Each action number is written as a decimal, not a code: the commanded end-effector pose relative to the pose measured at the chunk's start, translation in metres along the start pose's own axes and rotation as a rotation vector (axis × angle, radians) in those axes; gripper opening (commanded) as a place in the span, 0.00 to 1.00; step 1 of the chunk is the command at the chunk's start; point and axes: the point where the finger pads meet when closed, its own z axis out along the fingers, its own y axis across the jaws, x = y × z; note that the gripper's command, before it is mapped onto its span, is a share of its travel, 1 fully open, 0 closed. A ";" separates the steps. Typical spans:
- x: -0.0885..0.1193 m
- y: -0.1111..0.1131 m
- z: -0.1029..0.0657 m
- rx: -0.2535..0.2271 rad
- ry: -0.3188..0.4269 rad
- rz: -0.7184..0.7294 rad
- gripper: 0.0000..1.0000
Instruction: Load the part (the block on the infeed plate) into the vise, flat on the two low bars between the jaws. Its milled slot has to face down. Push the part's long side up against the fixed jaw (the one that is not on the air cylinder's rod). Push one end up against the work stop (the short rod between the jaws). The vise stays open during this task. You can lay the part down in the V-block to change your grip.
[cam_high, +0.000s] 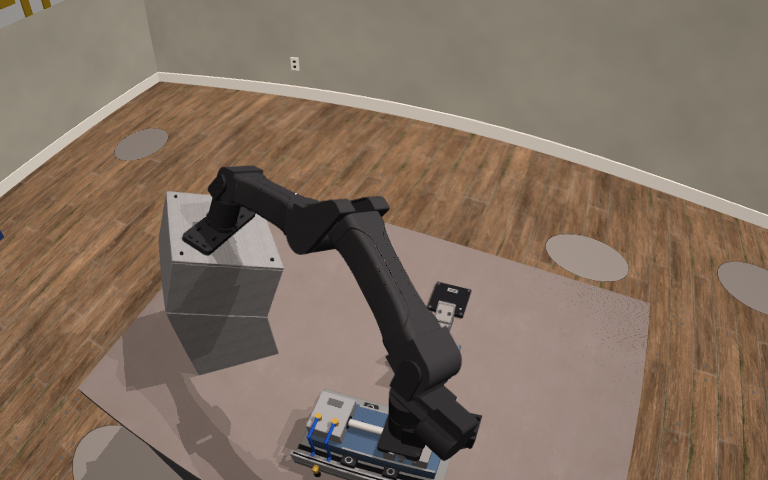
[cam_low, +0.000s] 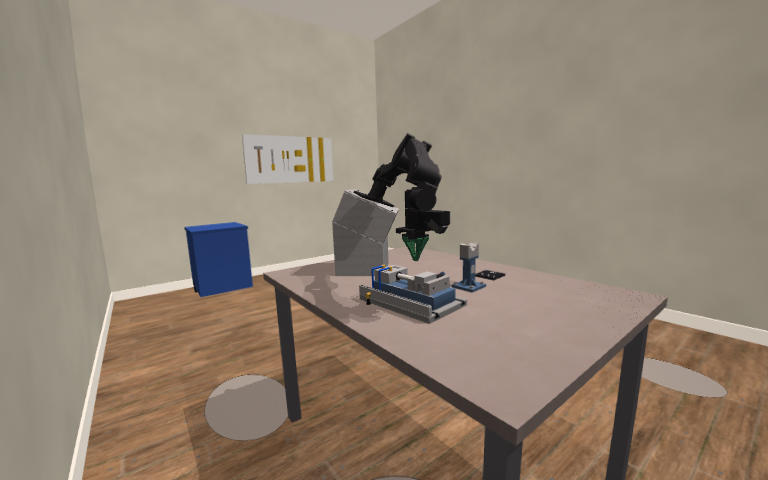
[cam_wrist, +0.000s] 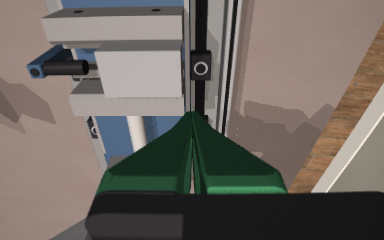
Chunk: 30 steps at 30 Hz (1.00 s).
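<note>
The part (cam_wrist: 142, 72), a light grey block, lies between the vise jaws, its slot not visible. The fixed jaw (cam_wrist: 115, 30) is along its far long side; a narrow dark strip shows between them, and I cannot tell whether they touch. The near side of the part overlaps the rod-side jaw (cam_wrist: 130, 106) in the wrist view. The work stop (cam_wrist: 65, 67), a black rod on a blue bracket, points at the part's left end, with a small gap in view. My gripper (cam_low: 416, 259) (cam_wrist: 192, 120) is shut and empty, above the vise (cam_low: 444, 297) on its cylinder side.
The V-block (cam_high: 445, 311) (cam_low: 468, 251) stands on a blue post beside the vise. The black infeed plate (cam_high: 465, 300) (cam_low: 490, 275) lies behind it with no block on it. The air cylinder (cam_high: 328, 427) has blue hoses. The grey arm pedestal (cam_high: 220, 288) (cam_low: 359, 249) stands behind the vise.
</note>
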 end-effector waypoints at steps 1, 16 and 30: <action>-0.009 -0.006 0.000 0.015 -0.028 -0.002 0.00; -0.010 -0.005 0.021 0.015 -0.026 -0.005 0.00; -0.010 -0.006 0.036 0.014 -0.024 -0.003 0.00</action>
